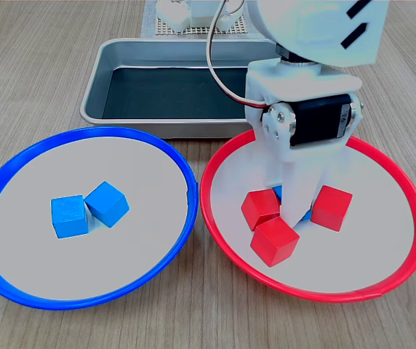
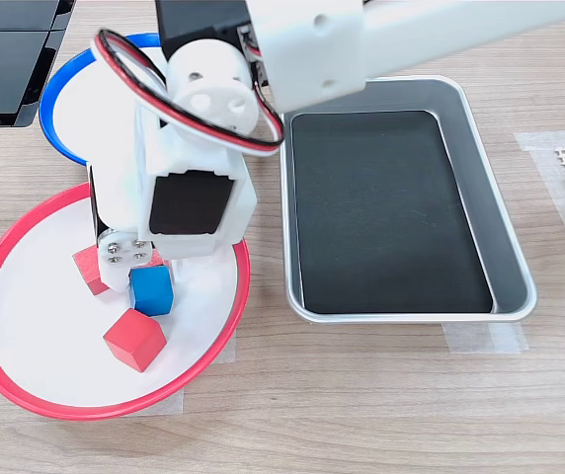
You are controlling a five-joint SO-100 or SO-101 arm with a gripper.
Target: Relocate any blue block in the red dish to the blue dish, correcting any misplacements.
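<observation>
The red dish (image 1: 404, 189) (image 2: 6, 365) holds three red cubes and one blue block (image 2: 152, 291). In the first exterior view only slivers of the blue block (image 1: 276, 193) show behind a white finger. My gripper (image 1: 293, 209) (image 2: 136, 276) is lowered into the red dish right at the blue block, touching or almost touching it. Its fingertips are hidden by the arm's body and blend with the pale dish. The blue dish (image 1: 4, 182) (image 2: 60, 94) sits beside the red dish with two blue cubes (image 1: 70, 217) (image 1: 107, 203) lying close together in it.
A rectangular metal tray (image 1: 95, 87) (image 2: 510, 247) with a dark floor stands behind the dishes. Red cubes (image 1: 260, 209) (image 1: 274, 241) (image 1: 332, 207) crowd the gripper. A dark device (image 2: 6, 59) sits at the second exterior view's top left. A white mesh pad (image 1: 193, 27) lies beyond the tray.
</observation>
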